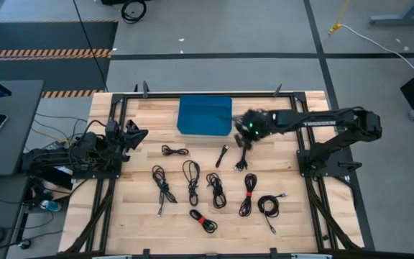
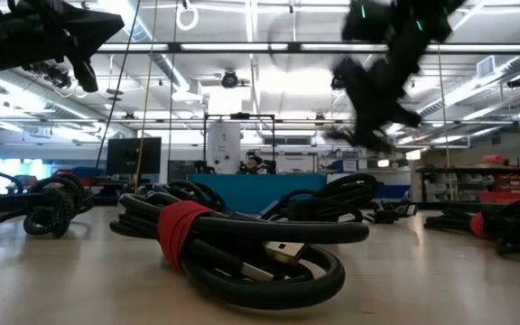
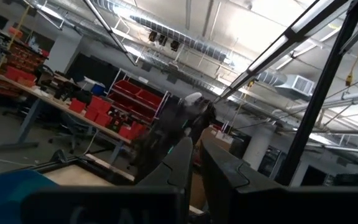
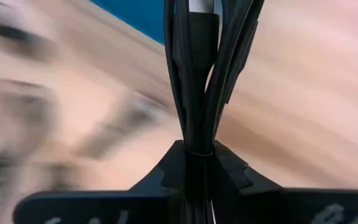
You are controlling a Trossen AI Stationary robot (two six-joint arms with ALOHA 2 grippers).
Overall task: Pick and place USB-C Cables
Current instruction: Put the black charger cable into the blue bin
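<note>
Overhead, wooden table [image 1: 135, 223] beneath warehouse ceiling [image 2: 269, 72]

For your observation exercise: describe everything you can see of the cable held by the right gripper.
The USB-C cable is thin, black and rubbery-looking, folded into a bundle of several parallel strands. The right gripper is shut on it, fingers pinching the strands together. In the high view it hangs over the wooden table, just beside the blue bin.
</note>
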